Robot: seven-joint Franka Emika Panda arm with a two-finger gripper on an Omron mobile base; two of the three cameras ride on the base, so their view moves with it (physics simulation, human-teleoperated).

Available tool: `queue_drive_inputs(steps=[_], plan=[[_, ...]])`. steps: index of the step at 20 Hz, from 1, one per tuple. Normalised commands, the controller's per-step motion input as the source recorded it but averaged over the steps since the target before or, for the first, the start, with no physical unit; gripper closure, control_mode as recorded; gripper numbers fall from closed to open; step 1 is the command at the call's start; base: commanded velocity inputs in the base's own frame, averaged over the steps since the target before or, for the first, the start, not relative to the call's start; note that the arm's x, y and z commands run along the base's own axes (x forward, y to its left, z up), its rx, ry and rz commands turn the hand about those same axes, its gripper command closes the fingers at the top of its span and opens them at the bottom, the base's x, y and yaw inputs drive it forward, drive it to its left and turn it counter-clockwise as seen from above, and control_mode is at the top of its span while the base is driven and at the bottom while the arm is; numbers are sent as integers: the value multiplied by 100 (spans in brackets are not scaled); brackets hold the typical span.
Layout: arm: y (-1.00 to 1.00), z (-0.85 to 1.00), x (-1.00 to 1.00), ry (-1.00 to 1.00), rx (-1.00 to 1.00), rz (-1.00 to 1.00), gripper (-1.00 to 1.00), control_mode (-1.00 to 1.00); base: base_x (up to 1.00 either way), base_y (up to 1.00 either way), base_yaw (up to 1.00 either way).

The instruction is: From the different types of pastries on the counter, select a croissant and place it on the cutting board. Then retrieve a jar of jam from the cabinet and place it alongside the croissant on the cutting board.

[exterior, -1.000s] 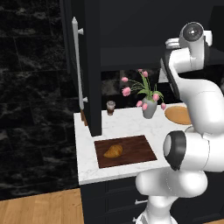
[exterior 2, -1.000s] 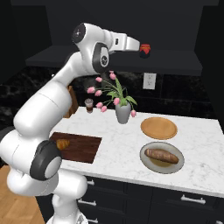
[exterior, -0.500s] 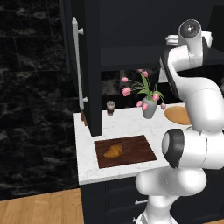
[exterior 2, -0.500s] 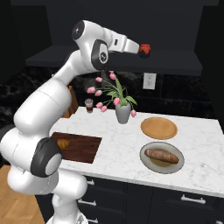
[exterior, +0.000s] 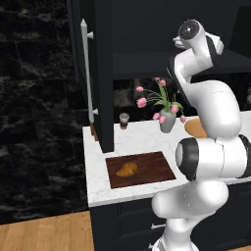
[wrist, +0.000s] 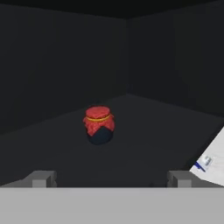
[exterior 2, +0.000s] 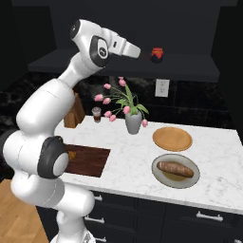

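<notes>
standing open, the black cabinet shows its dark shelf above the marble counter. on the counter the cutting board carries the croissant. the jaws are spread apart and empty, short of the jar of jam, which sits upright on the shelf, well apart from them.

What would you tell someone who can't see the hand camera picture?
A small squat red jar with a dark base stands alone on the dark shelf inside the black cabinet, ahead of the tool. The tool's two grey fingertips are spread wide apart, not touching the jar.
</notes>
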Motion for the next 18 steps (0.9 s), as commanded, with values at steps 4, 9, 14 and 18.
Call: queue_drive_inputs(steps=[4,9,14,18], plan=[[-7,0,64,6,3,4,-100,-100,0,0,0],[-9,0,60,3,3,4,-100,-100,0,0,0],[-22,12,0,9,7,3,-100,-100,0,0,0],[-39,8,0,16,10,2,-100,-100,0,0,0]])
